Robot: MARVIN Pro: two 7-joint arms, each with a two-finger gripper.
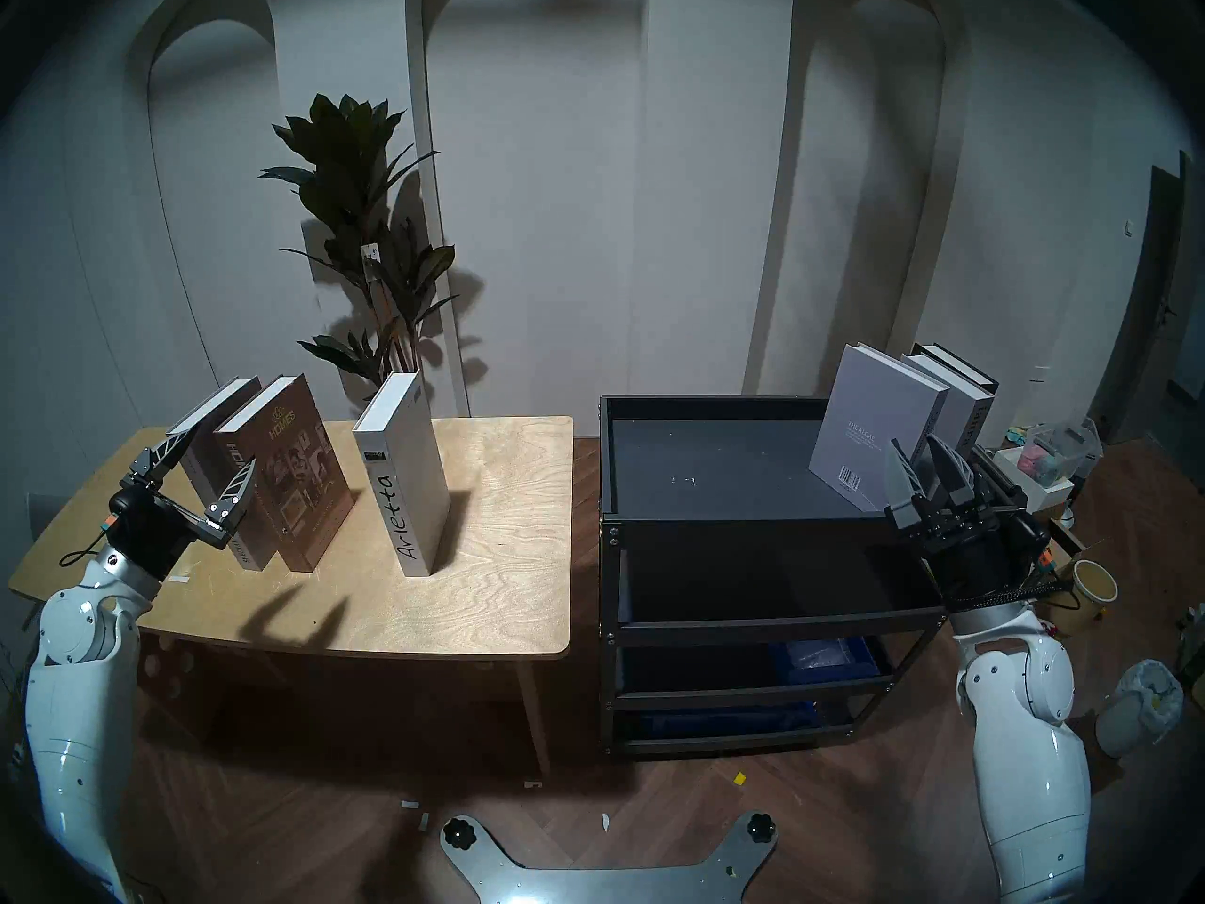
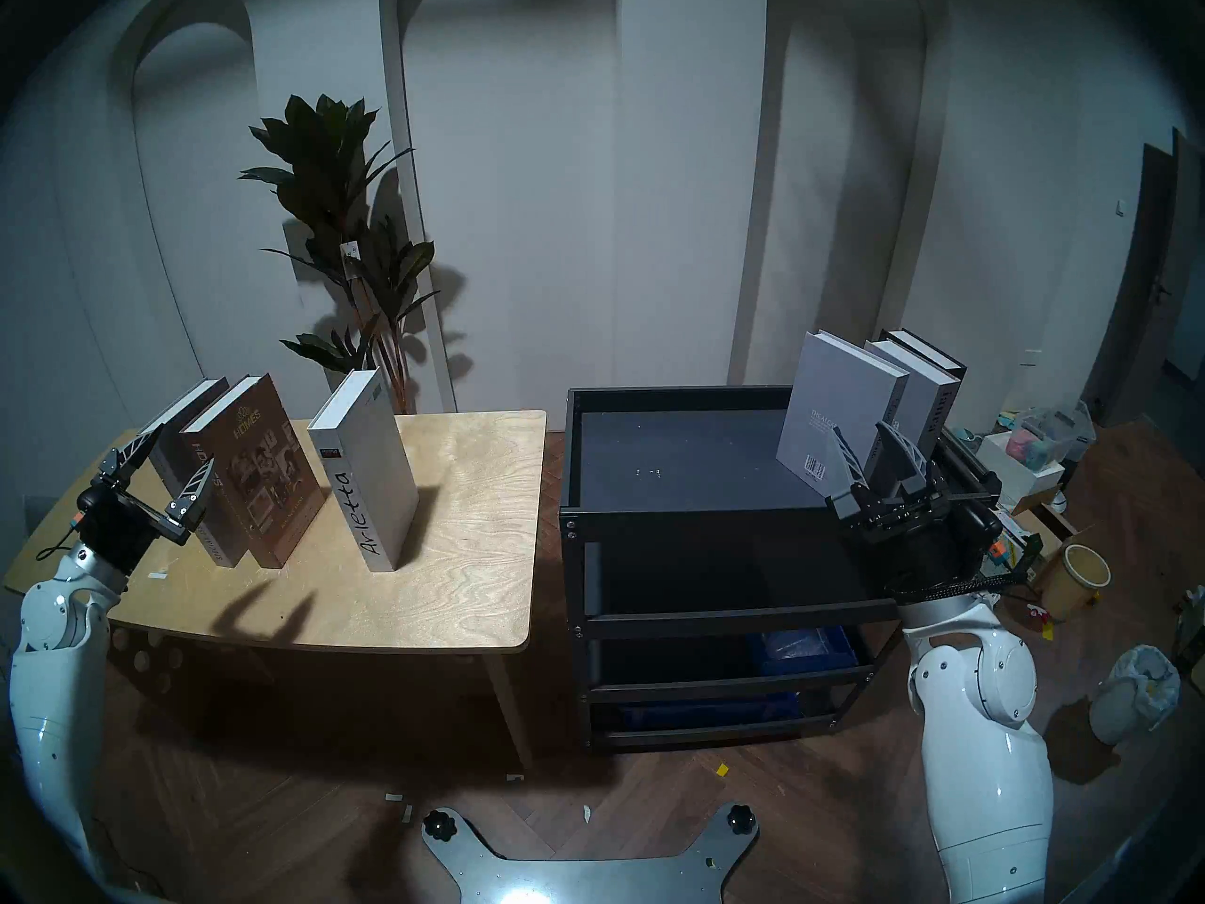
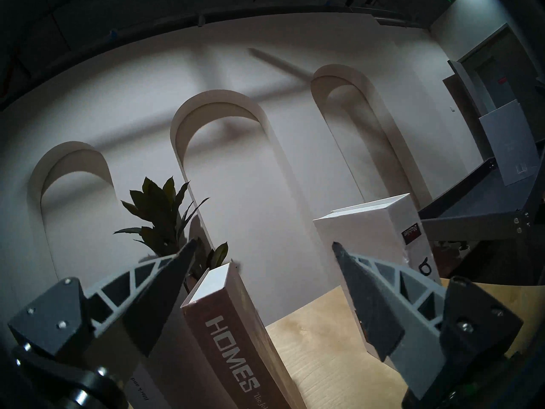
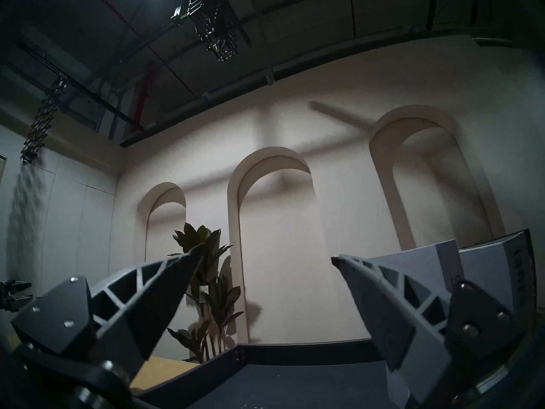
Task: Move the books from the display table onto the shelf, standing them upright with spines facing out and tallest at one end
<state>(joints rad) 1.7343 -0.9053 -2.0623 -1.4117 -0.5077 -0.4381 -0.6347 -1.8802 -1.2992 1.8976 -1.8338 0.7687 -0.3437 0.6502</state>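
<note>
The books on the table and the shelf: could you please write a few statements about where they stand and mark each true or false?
1. Three books stand on the wooden table. True: a grey book, the brown HOMES book and the white Arletta book.
2. The Arletta book lies flat. False: it stands upright, apart from the other two.
3. Three books stand at the right end of the black shelf top. True.
4. The left pincer is shut on the HOMES book. False: its jaws are open and hold nothing.
5. The right pincer is open and empty. True.
6. The shelf top is full. False: its left part is bare.
</note>
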